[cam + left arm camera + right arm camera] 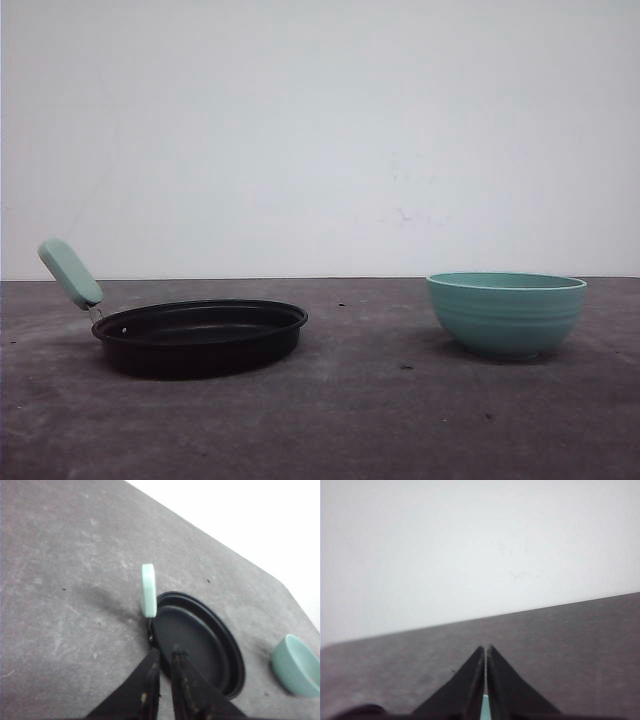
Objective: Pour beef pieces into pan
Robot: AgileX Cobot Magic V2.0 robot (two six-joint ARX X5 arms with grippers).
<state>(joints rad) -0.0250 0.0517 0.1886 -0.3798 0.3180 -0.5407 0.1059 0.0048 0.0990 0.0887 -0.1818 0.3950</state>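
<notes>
The black pan (200, 338) sits on the table at the left, its mint-green handle (70, 272) raised toward the left. The beef pieces are hidden. In the left wrist view the pan (200, 652) lies just beyond my left gripper (162, 654). Its jaws are nearly together with nothing between them, close to the handle (148, 590). My right gripper (485, 647) is shut, pointing over bare table toward the wall, and a teal sliver (485, 709) shows in the slit low between its fingers.
A ribbed teal bowl (507, 315) stands at the right of the dark grey table (370, 420), and its inside cannot be seen from the front. The bowl (296, 672) also sits past the pan. A white wall closes the back.
</notes>
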